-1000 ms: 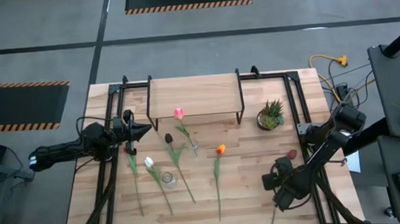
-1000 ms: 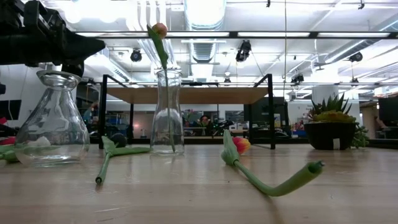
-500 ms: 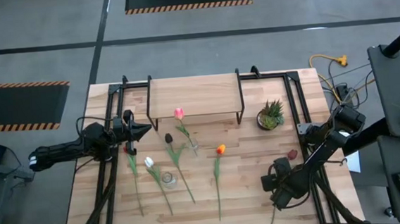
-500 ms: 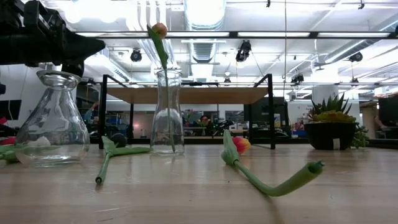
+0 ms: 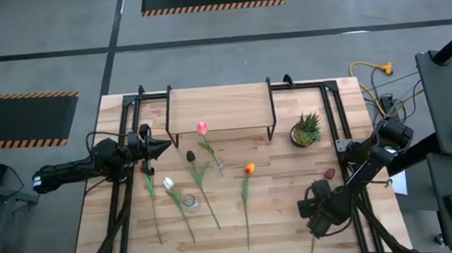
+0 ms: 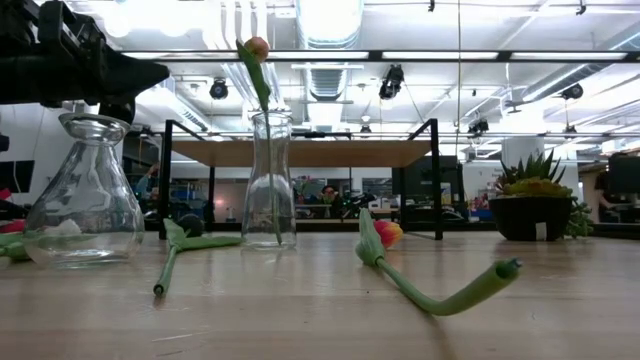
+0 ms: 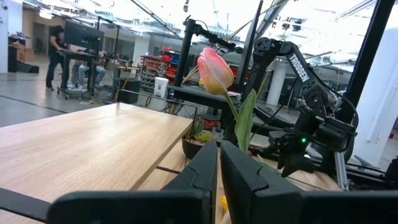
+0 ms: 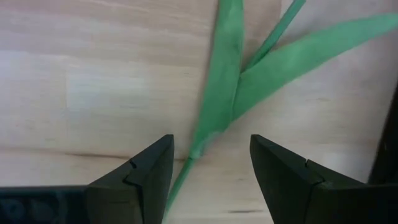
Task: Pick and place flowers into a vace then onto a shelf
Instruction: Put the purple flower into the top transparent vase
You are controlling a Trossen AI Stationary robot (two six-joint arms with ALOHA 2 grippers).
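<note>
Standing in the tall glass vase (image 6: 270,180), one pink tulip (image 6: 256,47).

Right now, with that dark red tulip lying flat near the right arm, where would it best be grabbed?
Probably on the bare thin stem just below the leaves, coming straight down from above. The maroon tulip lies flat on the table, and the right gripper hangs open, straddling that stem. The leaves are wide and floppy.

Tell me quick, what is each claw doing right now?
Left claw: closed, holding nothing, near the shelf.
Right claw: open, straddling a tulip stem on the table.
</note>
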